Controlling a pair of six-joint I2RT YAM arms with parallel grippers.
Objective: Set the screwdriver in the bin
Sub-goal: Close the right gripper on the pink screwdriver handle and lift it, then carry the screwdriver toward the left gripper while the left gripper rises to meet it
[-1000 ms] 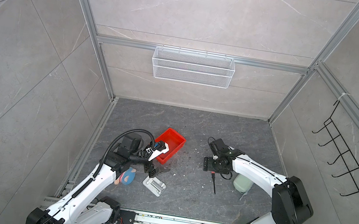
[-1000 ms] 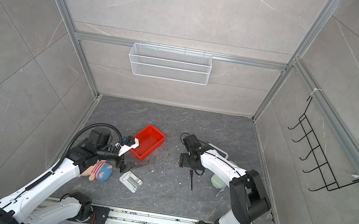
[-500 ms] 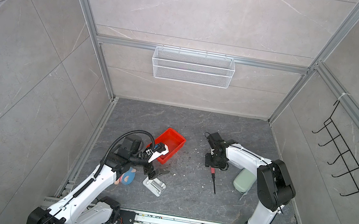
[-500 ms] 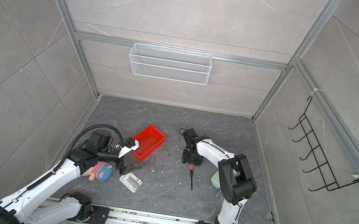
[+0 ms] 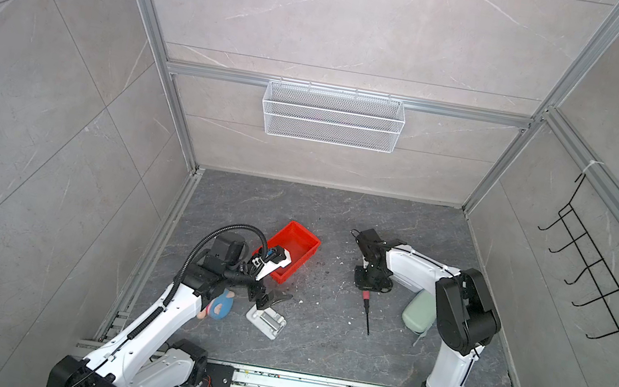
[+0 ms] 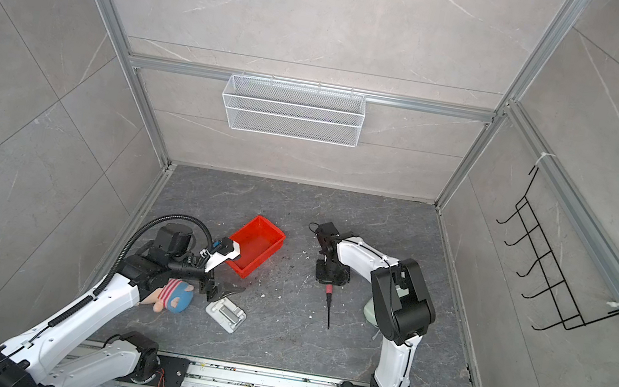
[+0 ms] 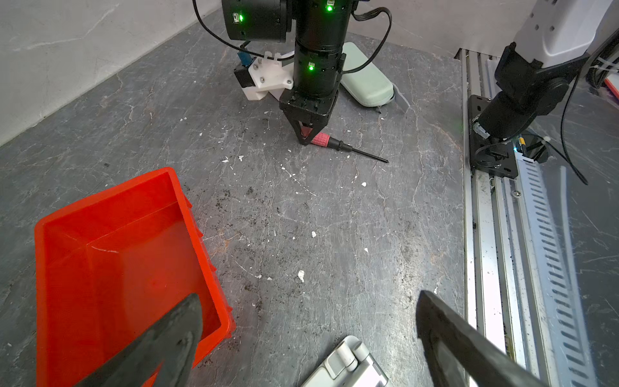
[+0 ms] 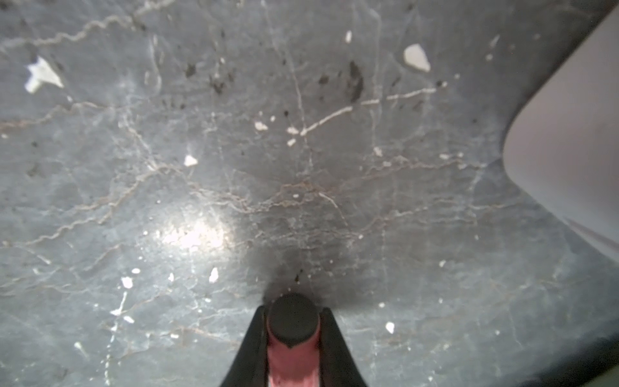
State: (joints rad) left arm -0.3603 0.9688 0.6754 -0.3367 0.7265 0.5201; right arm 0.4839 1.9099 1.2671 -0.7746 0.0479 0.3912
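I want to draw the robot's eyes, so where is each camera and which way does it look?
Both top views: high overhead, side by side, looking down at the floor; both whole arms show, left gripper open, right gripper shut on the screwdriver.
Left wrist: on the left arm, low, facing across the bin toward the right arm; its own two fingers show.
Right wrist: just above the floor, looking down; its fingers show.
Shared: both wrist views show the clamped red handle.

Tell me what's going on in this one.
The right gripper is shut on the handle end of the screwdriver, which lies on the floor, not yet lifted. The bin sits apart from it. The left gripper hangs open beside the bin, holding nothing.
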